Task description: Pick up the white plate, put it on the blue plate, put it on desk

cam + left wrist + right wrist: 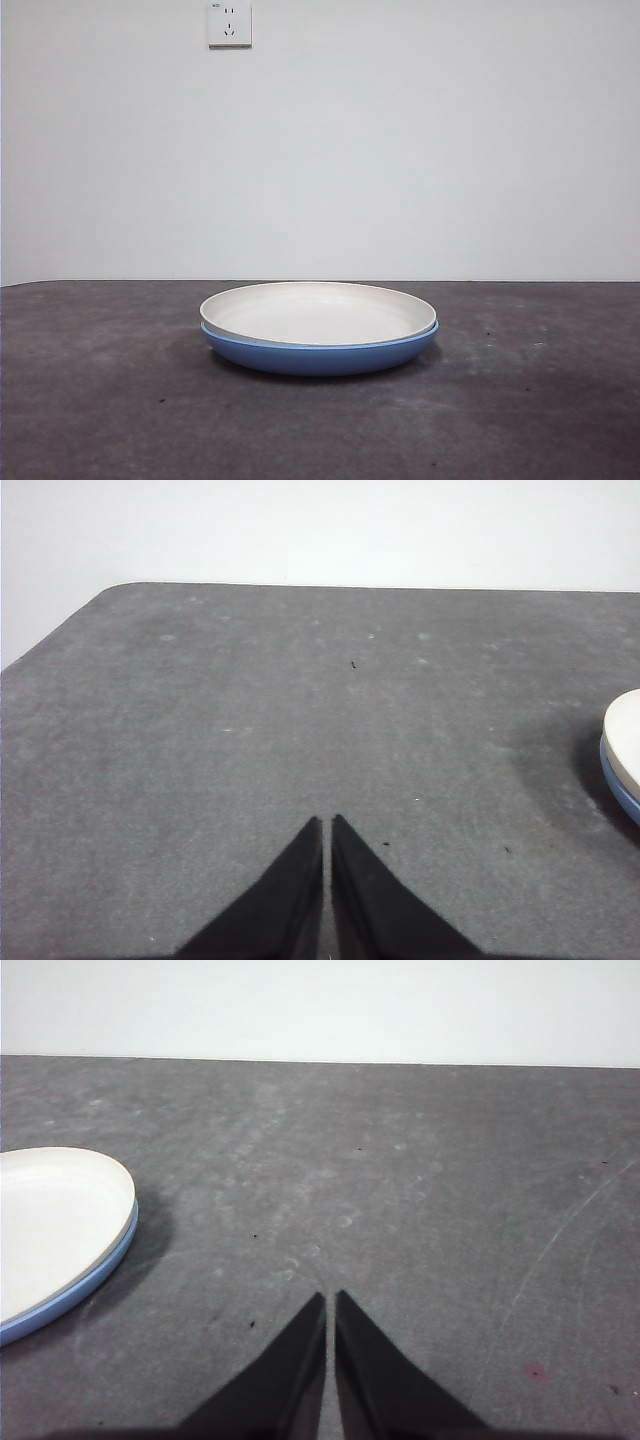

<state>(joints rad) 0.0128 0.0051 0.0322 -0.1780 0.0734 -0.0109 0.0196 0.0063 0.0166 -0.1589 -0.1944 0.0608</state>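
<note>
The white plate (318,312) lies nested in the blue plate (320,355) at the middle of the desk (90,400). Only the blue plate's outer wall shows under the white rim. The stack also shows at the edge of the left wrist view, white plate (626,738) over blue plate (618,783), and in the right wrist view, white plate (55,1220) over blue plate (75,1293). My left gripper (327,822) is shut and empty over bare desk, well clear of the stack. My right gripper (330,1298) is shut and empty over bare desk on the stack's other side. Neither arm shows in the front view.
A white wall with a socket (229,24) stands behind the desk. The desk's rounded far corner (125,588) shows in the left wrist view. A pale scratch (560,1240) runs across the desk near my right gripper.
</note>
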